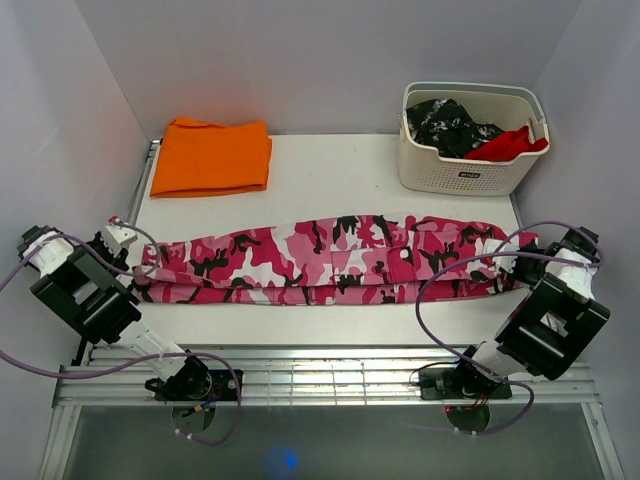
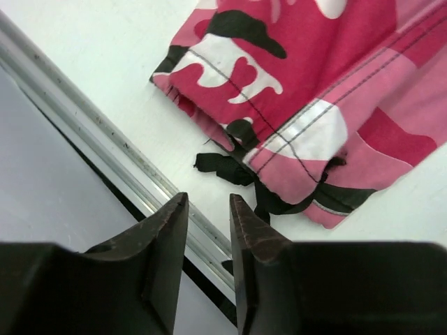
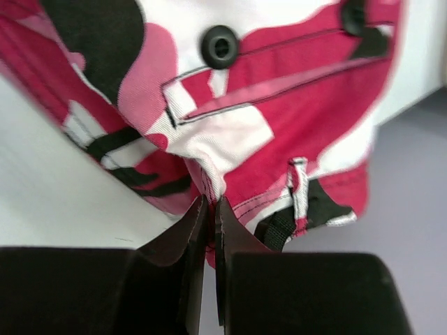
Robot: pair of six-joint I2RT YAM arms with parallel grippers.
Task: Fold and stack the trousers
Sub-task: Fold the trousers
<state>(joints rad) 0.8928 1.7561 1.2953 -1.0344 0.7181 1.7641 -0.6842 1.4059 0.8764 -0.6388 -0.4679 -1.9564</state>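
Your trousers point(image 1: 330, 258) lie stretched lengthwise across the table point(image 1: 350, 175), one leg on the other. The cuffs are at the left edge and the waistband at the right, well apart from the orange cloth point(image 1: 212, 157) and the basket point(image 1: 465, 178) at the far side. The right gripper point(image 3: 211, 204) has its fingers pressed together on a thin pinch of waistband cloth, below a button point(image 3: 221, 46) and beside a belt loop point(image 3: 299, 183). The left gripper point(image 2: 208, 204) has its fingers a little apart with nothing between them, and it hovers over the metal rail point(image 2: 105, 143) beside the cuffs rather than over the cloth. So you hold one end only. If you carry the waist across now, the loose cuff end is likely to drag, the two legs can slide off each other, and the fold will come out skewed. That pinch is small; it may take only the top layer, or slip under the weight of the whole garment. On the left, closing where you stand would catch nothing. Coming straight down risks knocking the fingers on the rail, and reaching in short may snag only the black tie cord point(image 2: 223, 169) trailing from the hem, which would lift the cuff unevenly.
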